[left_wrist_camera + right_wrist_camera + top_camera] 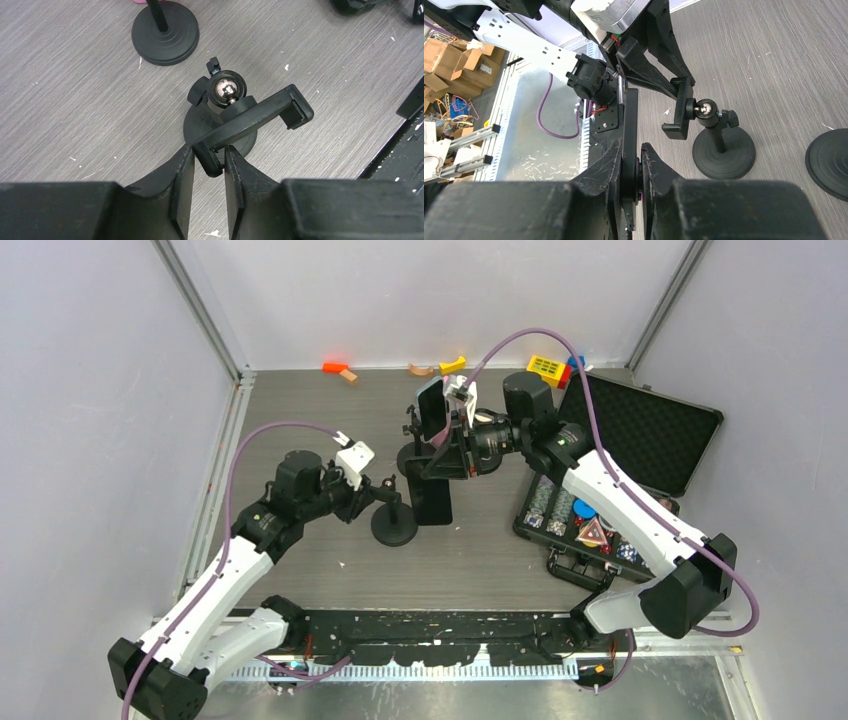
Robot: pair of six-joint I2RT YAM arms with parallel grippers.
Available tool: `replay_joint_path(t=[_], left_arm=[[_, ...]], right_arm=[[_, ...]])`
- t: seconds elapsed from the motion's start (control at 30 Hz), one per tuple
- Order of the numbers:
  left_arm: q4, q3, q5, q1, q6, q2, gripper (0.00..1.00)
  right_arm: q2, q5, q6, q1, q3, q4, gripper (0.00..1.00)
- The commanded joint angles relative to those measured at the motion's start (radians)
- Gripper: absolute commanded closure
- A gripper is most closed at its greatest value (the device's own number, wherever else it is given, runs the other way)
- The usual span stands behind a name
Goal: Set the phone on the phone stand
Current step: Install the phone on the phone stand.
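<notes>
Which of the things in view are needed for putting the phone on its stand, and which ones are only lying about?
Needed: phone; phone stand.
Lying about: spare stand base; open case with chips; orange toy; yellow toy; yellow block.

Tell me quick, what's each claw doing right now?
Left claw: closed on the phone stand clamp.
Right claw: closed on the phone.
</notes>
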Motion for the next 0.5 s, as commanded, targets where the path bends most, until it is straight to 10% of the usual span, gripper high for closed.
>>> replay_joint_path(t=[0.0, 0.47], left_arm=[[-0.003, 0.002, 0.035, 0.0, -0.014, -0.013, 0.74], [0.015, 0.036, 0.087, 0.0, -0.053, 0.024, 1.0]], right_arm=[[-0.007, -0.013, -0.01, 0.003, 0.055, 0.036, 1.0], [0.013, -0.021, -0.006, 0.014, 0.079, 0.034, 1.0]])
